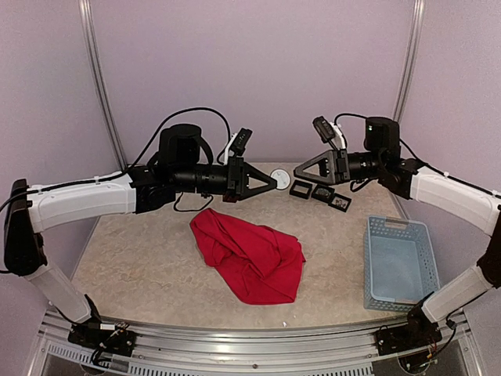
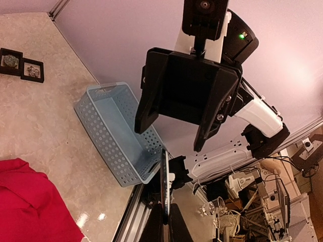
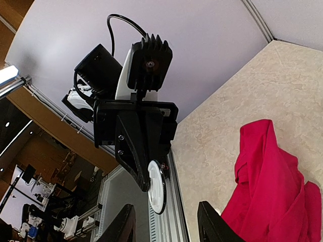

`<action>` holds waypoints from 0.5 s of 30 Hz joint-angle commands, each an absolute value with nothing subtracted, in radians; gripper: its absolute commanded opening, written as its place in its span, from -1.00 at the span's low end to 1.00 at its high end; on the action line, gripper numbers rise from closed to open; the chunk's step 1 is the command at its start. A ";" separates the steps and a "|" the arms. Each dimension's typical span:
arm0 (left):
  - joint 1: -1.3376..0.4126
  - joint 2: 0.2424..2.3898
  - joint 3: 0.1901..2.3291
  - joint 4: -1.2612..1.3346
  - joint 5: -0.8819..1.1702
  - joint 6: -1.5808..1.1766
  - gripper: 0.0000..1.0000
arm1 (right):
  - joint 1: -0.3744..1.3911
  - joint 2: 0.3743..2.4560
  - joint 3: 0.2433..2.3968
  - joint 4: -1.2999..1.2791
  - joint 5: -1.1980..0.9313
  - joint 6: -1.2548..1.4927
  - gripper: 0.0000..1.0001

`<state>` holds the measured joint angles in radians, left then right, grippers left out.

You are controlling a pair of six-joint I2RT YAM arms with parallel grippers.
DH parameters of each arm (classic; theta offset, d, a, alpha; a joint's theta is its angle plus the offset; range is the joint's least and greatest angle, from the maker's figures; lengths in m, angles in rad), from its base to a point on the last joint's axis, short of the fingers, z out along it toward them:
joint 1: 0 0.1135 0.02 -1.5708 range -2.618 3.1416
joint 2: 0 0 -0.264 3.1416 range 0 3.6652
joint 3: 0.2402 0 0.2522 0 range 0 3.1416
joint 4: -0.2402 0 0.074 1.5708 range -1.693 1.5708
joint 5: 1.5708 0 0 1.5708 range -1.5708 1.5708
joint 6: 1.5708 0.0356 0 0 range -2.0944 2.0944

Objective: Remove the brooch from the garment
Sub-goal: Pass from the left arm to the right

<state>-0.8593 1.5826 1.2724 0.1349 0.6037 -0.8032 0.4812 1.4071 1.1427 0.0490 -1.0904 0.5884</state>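
Note:
The red garment point(image 1: 250, 254) lies crumpled on the table, below both raised arms; it also shows in the wrist views point(image 2: 30, 201) point(image 3: 267, 186). My left gripper point(image 1: 274, 186) point(image 2: 165, 222) is shut on the brooch point(image 3: 157, 187), a round disc with a white back and a dark rim. The brooch point(image 2: 165, 184) appears edge-on in the left wrist view. It hangs in the air, clear of the garment. My right gripper point(image 1: 297, 171) point(image 3: 166, 227) faces the left one a short way off, open, with nothing between its fingers.
A pale blue perforated basket point(image 1: 398, 262) point(image 2: 111, 131) stands at the right front of the table. Small black display boxes point(image 1: 321, 192) point(image 2: 21, 64) sit at the back, right of centre. Walls close the back and sides.

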 commanded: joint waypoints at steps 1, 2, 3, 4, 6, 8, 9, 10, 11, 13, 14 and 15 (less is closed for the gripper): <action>-0.867 1.614 1.319 0.117 0.639 -0.777 -1.00 | 0.486 1.433 1.149 0.029 -1.151 0.590 -0.16; -0.868 1.619 1.324 0.115 0.642 -0.774 -1.00 | 0.486 1.439 1.151 0.026 -1.158 0.593 -0.21; -0.868 1.622 1.330 0.111 0.643 -0.772 -1.00 | 0.486 1.444 1.151 0.026 -1.163 0.594 -0.24; -0.867 1.628 1.337 0.106 0.644 -0.771 -1.00 | 0.486 1.448 1.150 0.026 -1.167 0.595 -0.27; -0.869 1.634 1.347 0.099 0.648 -0.768 -1.00 | 0.486 1.449 1.147 0.036 -1.167 0.600 -0.32; -0.869 1.639 1.351 0.097 0.648 -0.767 -1.00 | 0.486 1.451 1.145 0.049 -1.178 0.611 -0.34; -0.870 1.639 1.351 0.097 0.649 -0.767 -1.00 | 0.486 1.452 1.145 0.058 -1.188 0.620 -0.36; -0.870 1.641 1.352 0.095 0.649 -0.767 -1.00 | 0.487 1.455 1.144 0.069 -1.196 0.628 -0.37; -0.870 1.641 1.352 0.095 0.650 -0.765 -1.00 | 0.488 1.456 1.143 0.076 -1.203 0.633 -0.39; -0.870 1.643 1.357 0.094 0.652 -0.765 -1.00 | 0.488 1.459 1.141 0.082 -1.212 0.640 -0.42; -0.870 1.645 1.358 0.094 0.653 -0.765 -1.00 | 0.488 1.460 1.141 0.086 -1.218 0.643 -0.44; -0.869 1.648 1.360 0.094 0.654 -0.766 -1.00 | 0.490 1.462 1.141 0.090 -1.224 0.648 -0.47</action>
<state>-0.8650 1.6272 1.3224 0.1143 0.6350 -0.7811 0.4816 1.4441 1.1427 0.0593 -1.1793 0.6247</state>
